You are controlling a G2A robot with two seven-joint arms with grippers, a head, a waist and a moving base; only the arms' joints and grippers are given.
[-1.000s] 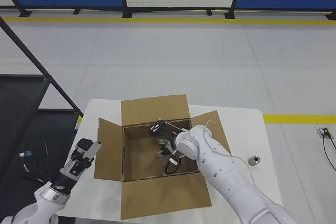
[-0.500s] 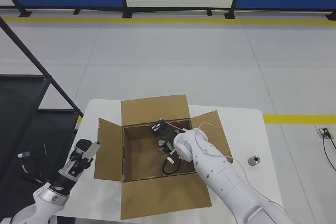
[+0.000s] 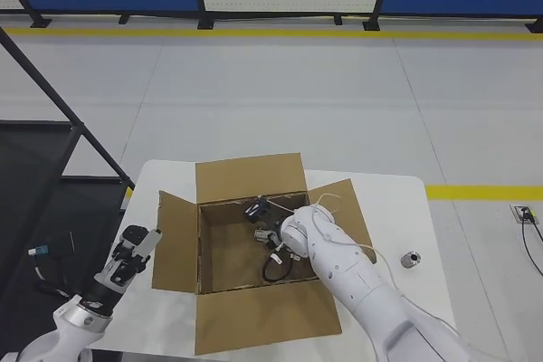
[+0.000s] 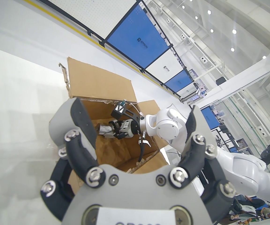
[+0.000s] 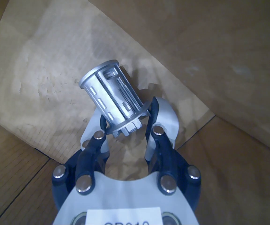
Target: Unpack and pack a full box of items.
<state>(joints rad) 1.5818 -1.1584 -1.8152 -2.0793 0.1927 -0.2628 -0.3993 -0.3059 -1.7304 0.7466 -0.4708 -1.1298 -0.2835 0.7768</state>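
Observation:
An open cardboard box [image 3: 250,176] stands on the white table [image 3: 389,195]. My right arm reaches down into it. In the right wrist view my right gripper [image 5: 127,115] is closing on the flanged end of a ribbed metal cylinder [image 5: 111,92], still lying on the box floor [image 5: 43,54]. The left wrist view shows that same cylinder [image 4: 103,129] inside the box [image 4: 97,87]. Left of the box, outside its left flap, my left gripper [image 3: 136,240] stays above the table, its fingers [image 4: 78,113] open and holding nothing.
A second small metal cylinder [image 3: 410,260] stands on the table to the right of the box. All four box flaps are folded outward; the front flap [image 3: 262,317] lies toward me. A black frame [image 3: 63,136] stands beyond the table's left edge.
My right arm has shifted slightly to the left inside the box. The left arm has barely moved.

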